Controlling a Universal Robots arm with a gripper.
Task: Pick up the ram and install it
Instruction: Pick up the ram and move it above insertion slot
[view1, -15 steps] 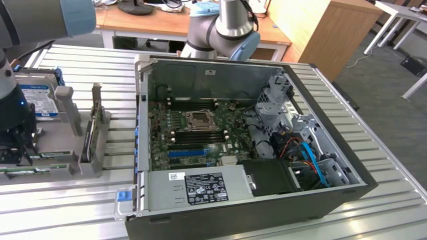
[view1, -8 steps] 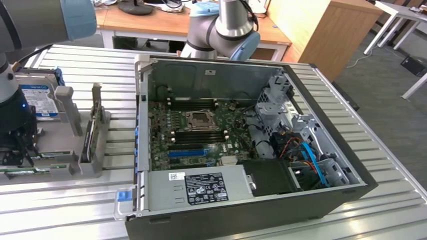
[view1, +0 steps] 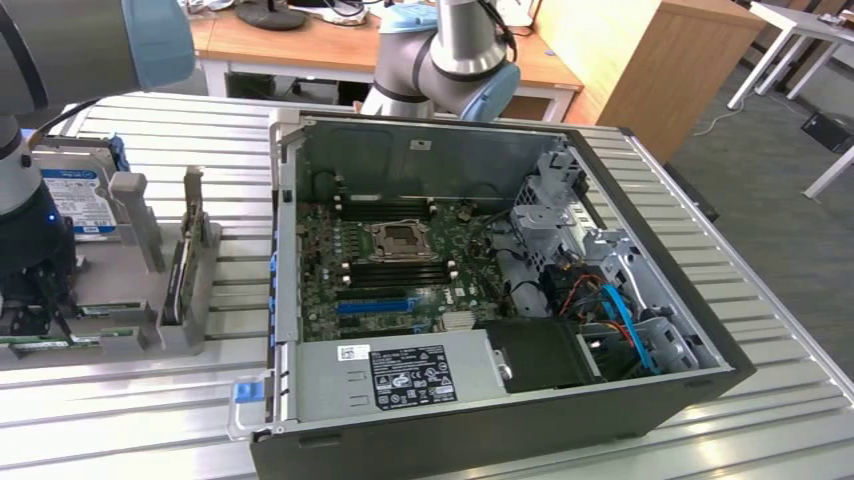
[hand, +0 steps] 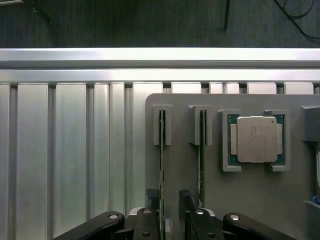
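**Gripper straddling a memory stick in its holder**

The gripper (hand: 169, 196), jaws spread, brackets the ram (hand: 161, 150), a thin green board on edge in a matte grey holder (hand: 250, 200) at the exterior view's lower left. Best to centre, then squeeze its flat faces squarely, clear of the neighbouring stick (hand: 201, 150). Ribbed aluminium table (hand: 75, 150); square metal-capped processor (hand: 256, 139) nearby.

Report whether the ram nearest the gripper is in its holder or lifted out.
In the holder. The ram stands on edge, one end seated in a slot of the grey holder, the gripper around its middle.
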